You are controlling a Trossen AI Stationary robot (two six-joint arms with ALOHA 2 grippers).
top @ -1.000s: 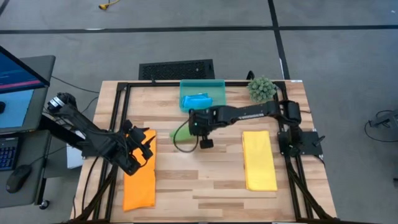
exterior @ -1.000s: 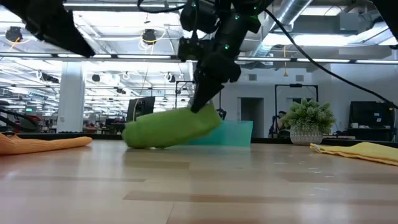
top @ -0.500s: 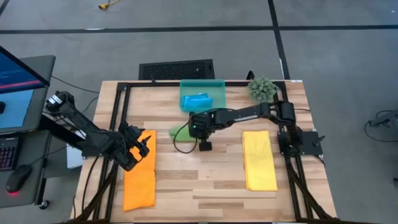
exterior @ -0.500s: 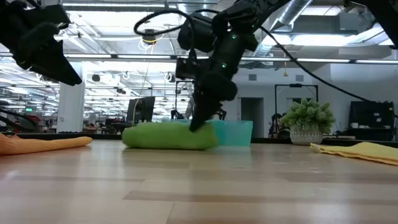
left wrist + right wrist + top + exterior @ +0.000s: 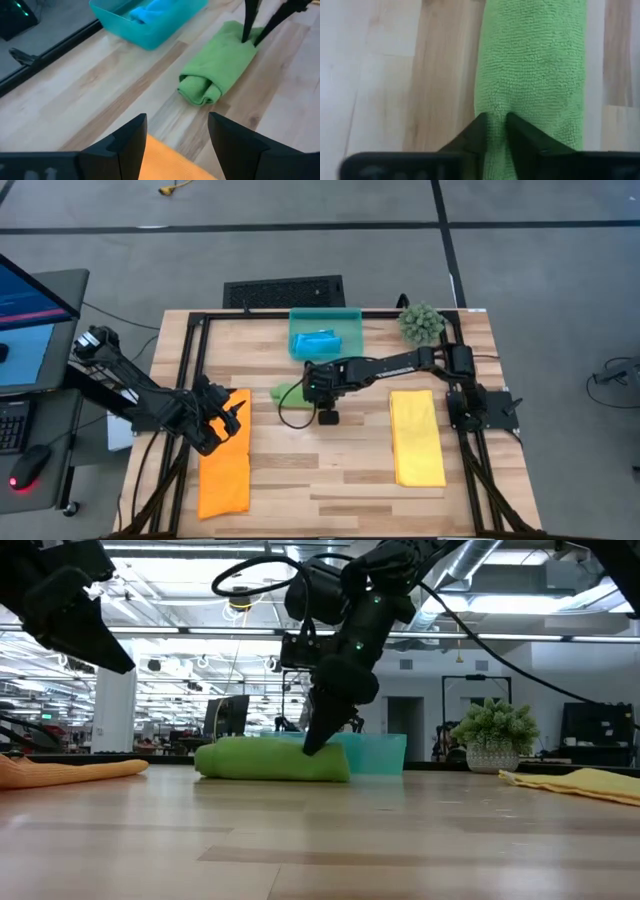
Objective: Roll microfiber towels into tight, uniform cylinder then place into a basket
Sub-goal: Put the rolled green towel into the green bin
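Observation:
A green microfiber towel point(image 5: 288, 393), rolled into a stubby cylinder, lies on the table's middle, in front of the teal basket point(image 5: 352, 320). A blue towel point(image 5: 317, 342) lies in the basket. My right gripper point(image 5: 495, 122) comes down on the roll's right end point(image 5: 325, 758), opening on its cloth. My left gripper point(image 5: 177, 137) hangs open over the far end of the flat orange towel point(image 5: 224, 470) at the table's left, touching nothing. A yellow towel point(image 5: 417, 437) lies flat at the right. My right gripper's two fingertips are parted on the green roll's outer layer point(image 5: 494, 111), on top of the roll near its right end. The fingers slant down from above and from the right. The roll lies level with its whole length on the table.
A spiky green plant ball point(image 5: 421, 323) stands at the far right corner beside the basket. A black metal frame point(image 5: 200, 320) runs round the table's edges. Bare wood lies between the orange and yellow towels toward the near edge.
My right gripper has gone down with the green roll's right end. That end was lifted and tilted a second ago and now rests on the table, so the roll lies level. My left gripper has sunk a little over the orange towel.

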